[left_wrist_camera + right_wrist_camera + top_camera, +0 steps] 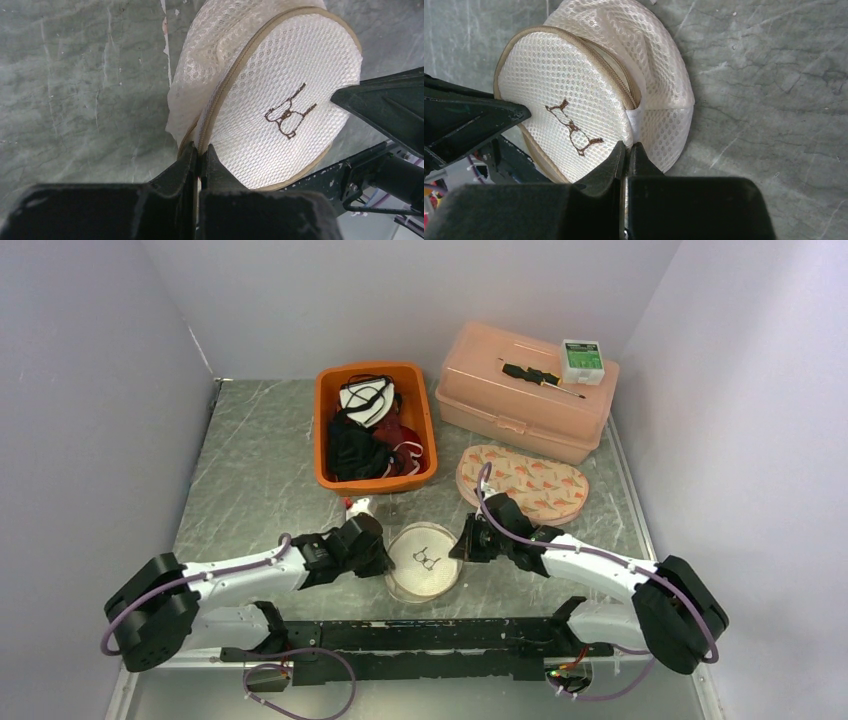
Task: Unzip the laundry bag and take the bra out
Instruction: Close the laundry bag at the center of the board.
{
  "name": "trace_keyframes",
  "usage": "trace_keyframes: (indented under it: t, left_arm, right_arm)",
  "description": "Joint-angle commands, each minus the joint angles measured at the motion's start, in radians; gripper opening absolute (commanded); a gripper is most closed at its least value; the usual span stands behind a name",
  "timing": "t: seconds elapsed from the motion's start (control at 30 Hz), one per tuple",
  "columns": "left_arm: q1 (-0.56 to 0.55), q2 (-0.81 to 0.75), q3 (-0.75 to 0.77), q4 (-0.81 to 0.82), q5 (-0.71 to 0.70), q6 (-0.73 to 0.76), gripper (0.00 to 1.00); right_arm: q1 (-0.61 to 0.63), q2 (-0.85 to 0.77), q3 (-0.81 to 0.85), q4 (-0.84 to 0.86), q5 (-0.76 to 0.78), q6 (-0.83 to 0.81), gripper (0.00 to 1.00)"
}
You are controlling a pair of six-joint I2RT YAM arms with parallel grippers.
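Jaws clamped on the round white mesh laundry bag (423,575): left gripper (200,159) nine o'clock, right gripper (628,150) two.

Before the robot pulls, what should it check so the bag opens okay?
1. Left gripper pinching the laundry bag rim: ok, shut on it.
2. Right gripper pinching the bag beside the white tab: ok.
3. Zip pull inside a grip: cannot tell, the fingers hide it.
4. Zip opened: not ok, it looks closed where visible.
5. Bra showing: cannot tell, the mesh hides the inside.
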Motion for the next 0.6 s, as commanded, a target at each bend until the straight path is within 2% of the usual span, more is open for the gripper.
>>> trace_keyframes:
  t: [0.0,0.27,0.37,0.47,0.57]
  left_arm:
    - [0.014,0.057,-0.033,-0.039,-0.044,0.016,0.03]
    - [0.027,0.120,-0.060,-0.013,-0.079,0.001,0.03]
    - [0.029,0.144,-0.045,-0.011,-0.072,0.009,0.03]
    - [0.029,0.155,-0.020,-0.024,-0.064,0.020,0.03]
    - [0.028,0.154,-0.011,-0.017,-0.063,0.026,0.03]
  right_arm:
    - [-0.023,0.012,-0.026,0.004,0.120,-0.043,0.00]
    - [-0.024,0.060,-0.041,0.040,0.114,-0.048,0.00]
    - [-0.026,0.053,-0.039,0.035,0.114,-0.052,0.18]
    - [-0.026,-0.033,-0.023,-0.022,0.127,-0.063,0.39]
    - [-0.025,-0.111,0.012,-0.094,0.128,-0.082,0.53]
